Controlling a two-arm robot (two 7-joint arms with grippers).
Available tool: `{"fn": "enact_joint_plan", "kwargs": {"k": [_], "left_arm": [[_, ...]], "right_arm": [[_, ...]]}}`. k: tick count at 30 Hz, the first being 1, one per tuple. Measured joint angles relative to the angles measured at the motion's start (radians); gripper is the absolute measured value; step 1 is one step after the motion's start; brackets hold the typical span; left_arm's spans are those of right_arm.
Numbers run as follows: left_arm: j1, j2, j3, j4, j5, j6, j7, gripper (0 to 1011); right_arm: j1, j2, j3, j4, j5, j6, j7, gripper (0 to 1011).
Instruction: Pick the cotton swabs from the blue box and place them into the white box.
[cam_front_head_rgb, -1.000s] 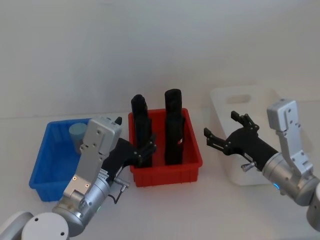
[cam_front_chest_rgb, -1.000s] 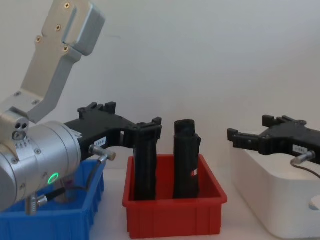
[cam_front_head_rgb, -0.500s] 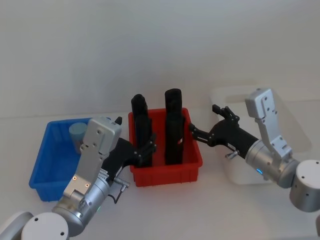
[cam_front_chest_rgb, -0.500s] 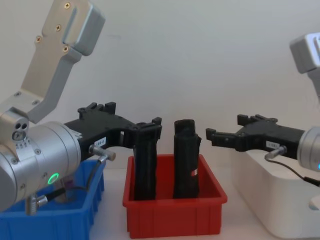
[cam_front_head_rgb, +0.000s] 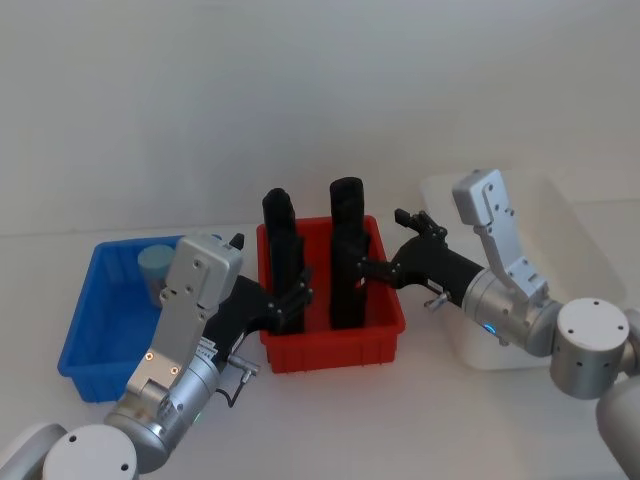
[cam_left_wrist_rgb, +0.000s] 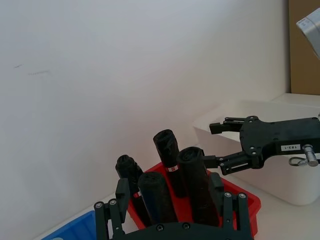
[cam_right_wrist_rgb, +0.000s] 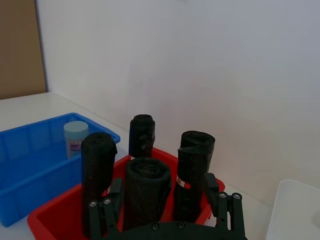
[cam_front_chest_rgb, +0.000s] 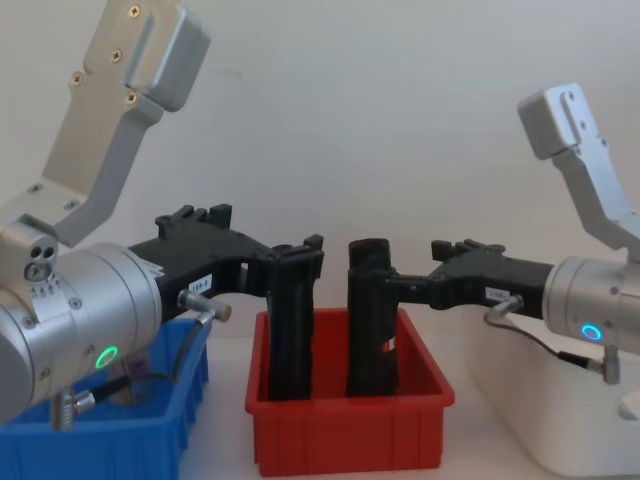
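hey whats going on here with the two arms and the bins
The right gripper, fingers open and empty, reaches from the white box side over the red bin, beside the black rolls standing in it. The left gripper, also open and empty, sits at the red bin's near left corner. One tub of cotton swabs stands in the blue box, not yet picked up.
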Motion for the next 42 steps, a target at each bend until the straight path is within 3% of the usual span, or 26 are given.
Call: {"fn": "enact_joint_plan", "kwargs": {"k": [24,30,39,42], "left_arm": [[0.000,0.000,0.000,0.000,0.000,0.000,0.000,1004],[0.000,0.000,0.000,0.000,0.000,0.000,0.000,1004],[0.000,0.000,0.000,0.000,0.000,0.000,0.000,1004],[0.000,0.000,0.000,0.000,0.000,0.000,0.000,1004]], "right_arm": [[0.198,-0.082,-0.029,0.396,-0.006,-0.138,0.077,1000],[0.256,-0.104,-0.029,0.512,0.001,-0.192,0.089,882],[0.317,-0.126,-0.024,0.634,0.010,-0.254,0.104,601],[0.334,-0.132,-0.020,0.669,0.013,-0.276,0.107,563]]}}
